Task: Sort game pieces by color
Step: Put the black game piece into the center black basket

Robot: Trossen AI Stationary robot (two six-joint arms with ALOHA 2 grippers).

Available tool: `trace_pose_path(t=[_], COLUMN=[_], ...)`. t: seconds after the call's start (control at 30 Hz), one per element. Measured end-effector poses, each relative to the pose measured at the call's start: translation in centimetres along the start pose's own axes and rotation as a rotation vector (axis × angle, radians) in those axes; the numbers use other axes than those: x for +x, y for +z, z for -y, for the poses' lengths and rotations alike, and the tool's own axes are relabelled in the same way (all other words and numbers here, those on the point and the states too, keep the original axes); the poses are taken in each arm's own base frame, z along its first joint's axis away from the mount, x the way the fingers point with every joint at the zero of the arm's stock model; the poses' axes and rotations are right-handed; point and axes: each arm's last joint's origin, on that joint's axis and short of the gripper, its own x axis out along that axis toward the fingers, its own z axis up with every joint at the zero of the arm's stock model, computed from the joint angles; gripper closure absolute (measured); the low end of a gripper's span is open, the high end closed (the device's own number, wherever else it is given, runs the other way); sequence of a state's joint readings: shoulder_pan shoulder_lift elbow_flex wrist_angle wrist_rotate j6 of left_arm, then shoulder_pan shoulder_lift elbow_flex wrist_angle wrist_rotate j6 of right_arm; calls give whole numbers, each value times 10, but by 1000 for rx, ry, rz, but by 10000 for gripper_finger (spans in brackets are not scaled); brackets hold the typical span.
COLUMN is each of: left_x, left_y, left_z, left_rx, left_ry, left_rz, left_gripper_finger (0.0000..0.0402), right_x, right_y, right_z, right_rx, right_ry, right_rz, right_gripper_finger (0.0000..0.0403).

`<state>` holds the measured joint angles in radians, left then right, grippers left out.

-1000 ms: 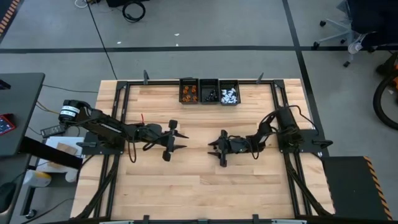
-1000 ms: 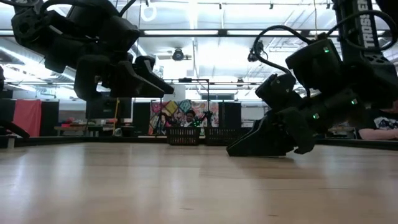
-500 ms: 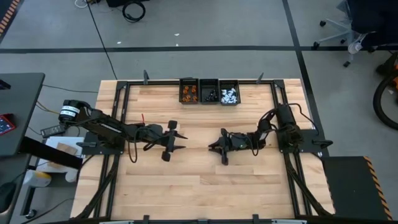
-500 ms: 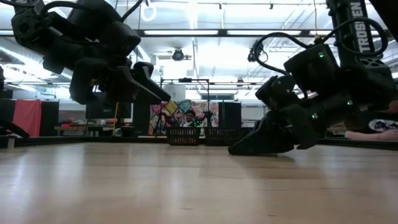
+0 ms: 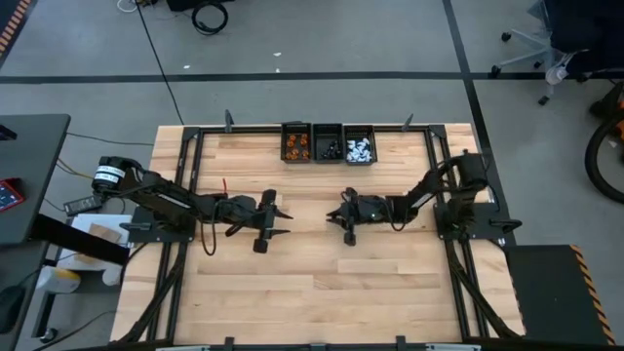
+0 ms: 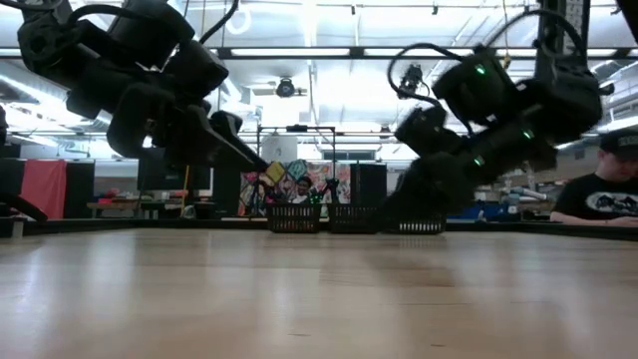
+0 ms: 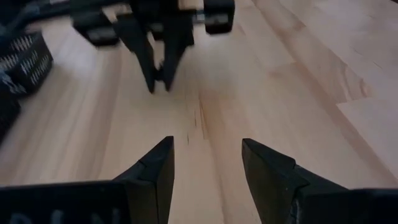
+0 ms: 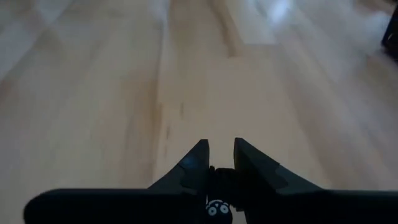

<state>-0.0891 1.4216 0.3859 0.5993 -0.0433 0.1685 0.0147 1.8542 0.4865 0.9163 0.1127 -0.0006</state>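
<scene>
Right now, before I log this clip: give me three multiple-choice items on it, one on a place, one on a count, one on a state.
1. Where are the bins?
A. middle of the far edge
B. near edge
C. under the left arm

2. How many bins?
A. two
B. three
C. five

3. How do the grippers stand?
A. both open
B. left shut, right open
C. left open, right nearly shut

Answers:
1 A: the high view shows them by the table's far rail.
2 B: three stand side by side.
3 C: the left gripper is spread; the right gripper shows a slit, with something small and dark in it.
</scene>
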Motion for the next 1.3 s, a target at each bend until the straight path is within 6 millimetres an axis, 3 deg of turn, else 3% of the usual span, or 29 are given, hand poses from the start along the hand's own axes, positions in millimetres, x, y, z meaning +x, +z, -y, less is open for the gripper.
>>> trace_pose_path(t=[0.3,0.43,0.6,0.77,0.93,1.3], left_x=[0,0,0,0,0,0], left_y=[-5,-5,-6,-9,-8,-7], left_z=[1,1,1,1,1,1], left_rx=[-130,-140,-154,-199,-245,-252], left_ry=[-5,-5,-6,-6,-4,-1], left_rz=[-50,-52,-66,-90,-88,-71], left_gripper_finger=[235,235,235,235,235,235], right_x=[22,35,37,32,26,18], right_y=[48,67,91,94,89,84], right_z=[34,56,90,128,152,176], right_rx=[54,48,74,169,269,326], right_ry=[-126,-181,-262,-343,-412,-471], right_rz=[-93,-111,-41,-14,-7,0], right_gripper_finger=[329,329,329,329,329,312])
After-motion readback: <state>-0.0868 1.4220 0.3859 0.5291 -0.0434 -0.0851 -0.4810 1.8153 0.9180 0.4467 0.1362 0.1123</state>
